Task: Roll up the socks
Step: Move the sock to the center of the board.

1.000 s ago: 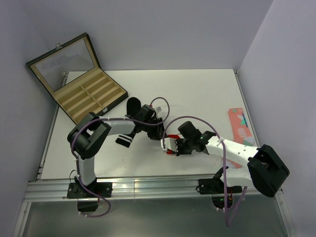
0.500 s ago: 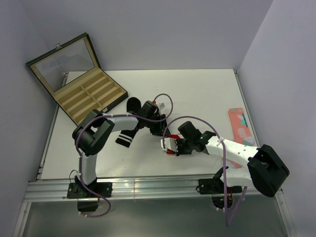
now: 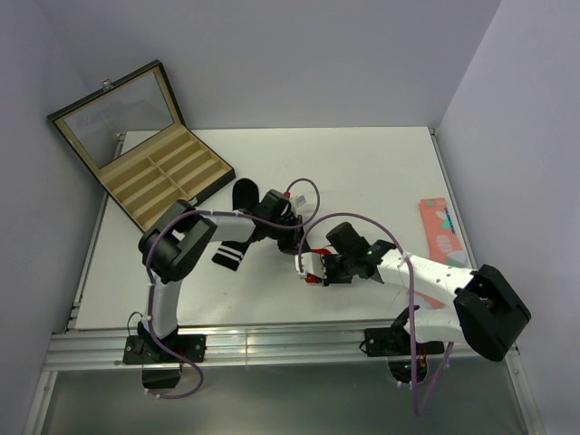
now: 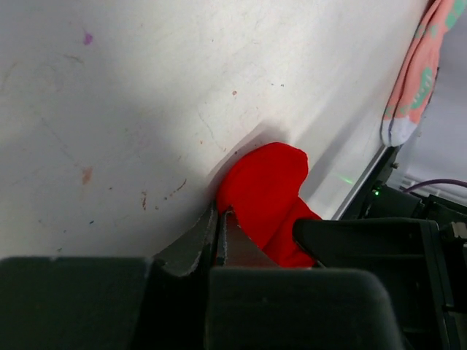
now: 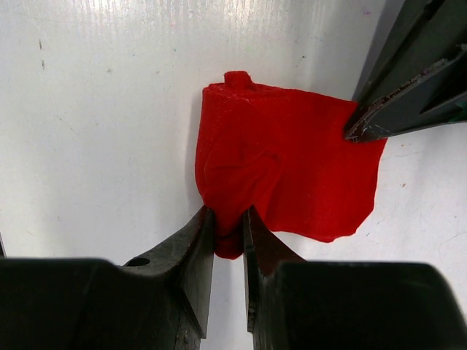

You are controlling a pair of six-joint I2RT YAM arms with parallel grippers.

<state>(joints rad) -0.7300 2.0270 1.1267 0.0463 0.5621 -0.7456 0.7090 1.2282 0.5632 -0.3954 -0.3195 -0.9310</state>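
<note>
The red sock (image 5: 292, 168) lies folded on the counter (image 3: 362, 172), just below centre of the overhead view, with the right gripper (image 5: 228, 222) jaws clamped on its bunched edge. The left gripper (image 4: 220, 219) has its jaws together, tips touching the sock's opposite corner. The black sock (image 3: 243, 193) lies left of centre.

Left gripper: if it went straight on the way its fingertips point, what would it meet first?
The folded red fabric sock. It lies right at the shut tips of the left gripper, slightly to one side, so contact would probably come almost at once, though depth is hard to judge.
</note>
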